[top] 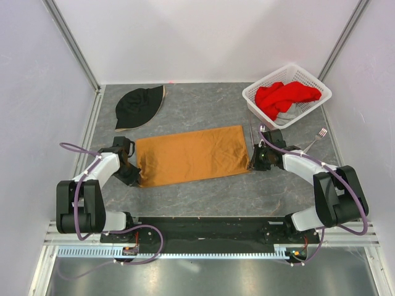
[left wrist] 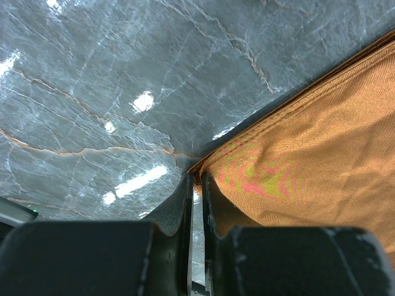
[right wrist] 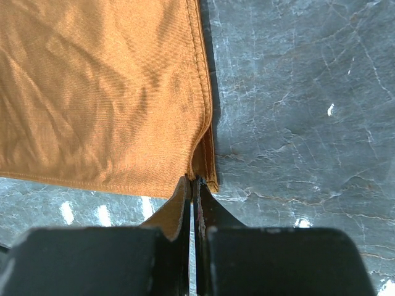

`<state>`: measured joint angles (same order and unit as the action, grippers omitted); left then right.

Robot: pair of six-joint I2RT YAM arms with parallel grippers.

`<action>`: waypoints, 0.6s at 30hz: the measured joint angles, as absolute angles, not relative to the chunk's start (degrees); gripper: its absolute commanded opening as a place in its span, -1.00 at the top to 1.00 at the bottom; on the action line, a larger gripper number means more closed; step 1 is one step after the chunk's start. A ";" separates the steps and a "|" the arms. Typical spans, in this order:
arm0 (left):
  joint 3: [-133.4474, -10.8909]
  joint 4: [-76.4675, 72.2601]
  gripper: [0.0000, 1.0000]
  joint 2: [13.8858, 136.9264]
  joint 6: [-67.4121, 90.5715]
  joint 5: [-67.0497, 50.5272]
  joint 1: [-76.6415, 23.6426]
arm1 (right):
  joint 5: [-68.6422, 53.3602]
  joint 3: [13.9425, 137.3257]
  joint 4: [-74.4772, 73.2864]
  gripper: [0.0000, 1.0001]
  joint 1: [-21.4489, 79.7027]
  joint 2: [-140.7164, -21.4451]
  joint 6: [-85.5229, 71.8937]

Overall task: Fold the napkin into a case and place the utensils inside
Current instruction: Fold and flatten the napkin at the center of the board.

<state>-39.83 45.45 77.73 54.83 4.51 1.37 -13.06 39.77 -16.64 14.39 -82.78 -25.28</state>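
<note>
Corners of the napkin (top: 191, 155) are where both arms meet it: the orange-brown cloth lies as a long oblong on the grey marbled counter (top: 203, 197), stretched between the two sets of fingers. The left fingers (left wrist: 182, 203) stand almost together, only a thin slit between them, clamped on the cloth's near left corner, whose hem runs right into their tips. The right fingers (right wrist: 179, 203) are pressed tight together on the near right corner, and the doubled edge rises in a small ridge up to their tips. Just beyond the right fingers, beside the napkin's far right corner, lies the thin grey knife (top: 250, 135); the fork (top: 319, 135) lies farther off to their right, apart from the cloth. Well beyond them a white basket (top: 253, 98) holds a red cloth (top: 284, 95). Beyond the left fingers a black hat (top: 139, 106) rests on the counter.
</note>
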 measured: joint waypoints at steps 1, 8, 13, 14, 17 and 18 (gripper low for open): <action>-39.83 45.43 0.96 77.73 54.83 4.56 1.37 | -13.06 39.77 -16.53 1.00 14.39 -82.81 -25.28; -39.81 45.32 0.96 77.65 54.83 4.71 1.37 | -13.08 39.77 -16.29 0.99 14.39 -82.81 -25.28; -39.64 45.30 0.96 77.10 55.53 4.93 1.37 | -13.21 39.51 -16.08 0.93 14.39 -82.81 -25.30; -39.44 45.25 0.96 76.86 55.83 4.99 1.37 | -13.21 39.29 -16.01 0.92 14.41 -82.81 -25.30; -38.98 45.30 0.85 75.88 56.36 4.97 1.37 | -13.26 38.89 -15.97 0.78 14.39 -82.78 -25.32; -38.92 45.45 0.74 75.44 56.49 4.82 1.37 | -13.26 38.87 -16.01 0.71 14.39 -82.72 -25.39</action>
<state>-38.92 45.45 75.44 56.49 4.82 1.37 -13.26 38.87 -16.01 14.39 -82.72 -25.39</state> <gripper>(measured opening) 0.116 0.091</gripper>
